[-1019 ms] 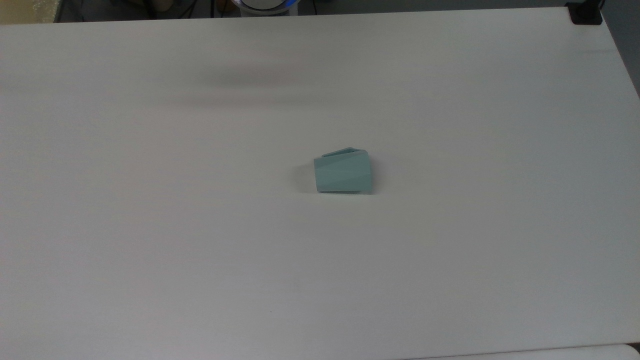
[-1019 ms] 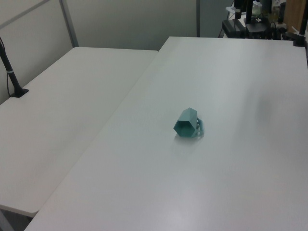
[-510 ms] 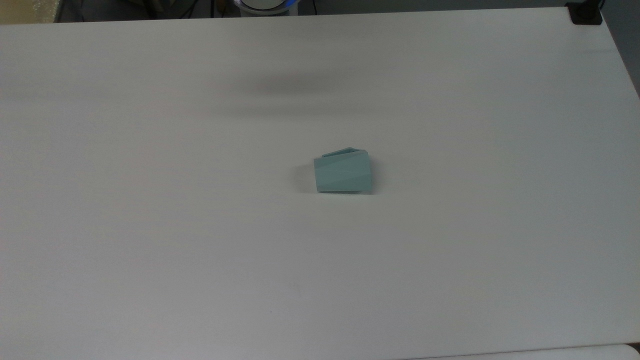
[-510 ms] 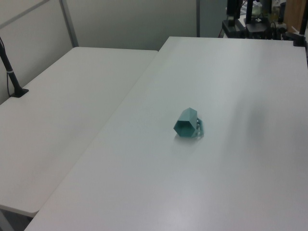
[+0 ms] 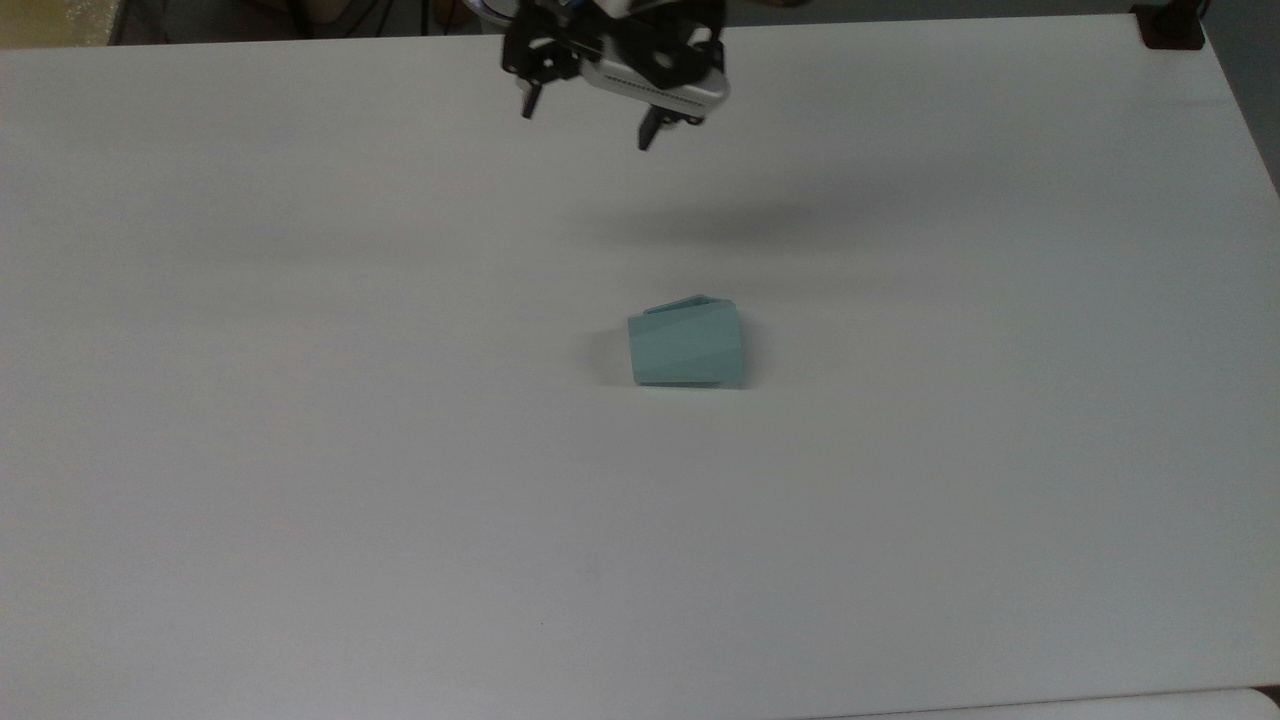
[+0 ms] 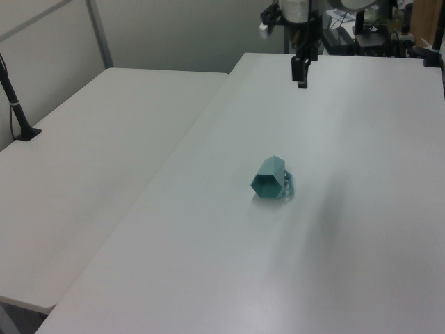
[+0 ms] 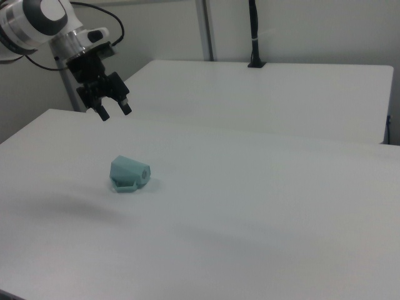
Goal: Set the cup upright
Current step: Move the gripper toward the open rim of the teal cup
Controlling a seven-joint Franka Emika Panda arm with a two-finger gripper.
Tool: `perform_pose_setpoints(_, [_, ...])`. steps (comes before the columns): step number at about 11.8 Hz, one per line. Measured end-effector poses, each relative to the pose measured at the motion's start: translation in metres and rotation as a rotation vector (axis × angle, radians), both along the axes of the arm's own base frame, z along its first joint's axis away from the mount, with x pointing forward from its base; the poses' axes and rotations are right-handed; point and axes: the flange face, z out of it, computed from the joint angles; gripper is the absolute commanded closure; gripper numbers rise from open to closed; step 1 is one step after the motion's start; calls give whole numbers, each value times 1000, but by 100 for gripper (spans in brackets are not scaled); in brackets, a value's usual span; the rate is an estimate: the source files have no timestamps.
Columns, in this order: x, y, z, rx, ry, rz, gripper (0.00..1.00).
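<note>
The cup [image 5: 687, 343] lies on its side at the top view's centre of the table [image 5: 300, 450], while the gripper [image 5: 588, 122] (jaws wide apart, holding nothing) hangs at upper centre.

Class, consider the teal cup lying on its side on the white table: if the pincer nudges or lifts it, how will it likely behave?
The cup looks like stiff plastic, so it probably keeps its shape when squeezed. Its flat facets and the handle against the table should resist rolling. It seems small and hollow, likely light, so a nudge from the open pincer may slide it.
</note>
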Motion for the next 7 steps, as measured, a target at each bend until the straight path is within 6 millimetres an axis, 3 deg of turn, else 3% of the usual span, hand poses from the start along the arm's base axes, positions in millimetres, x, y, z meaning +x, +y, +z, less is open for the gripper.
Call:
perform_pose_setpoints(2, [10, 40, -20, -29, -32, -17, 0])
perform_pose_setpoints(4, [12, 81, -58, -150, -104, -30, 0])
perform_pose_setpoints(7, [-1, 134, -100, -251, -178, -5, 0])
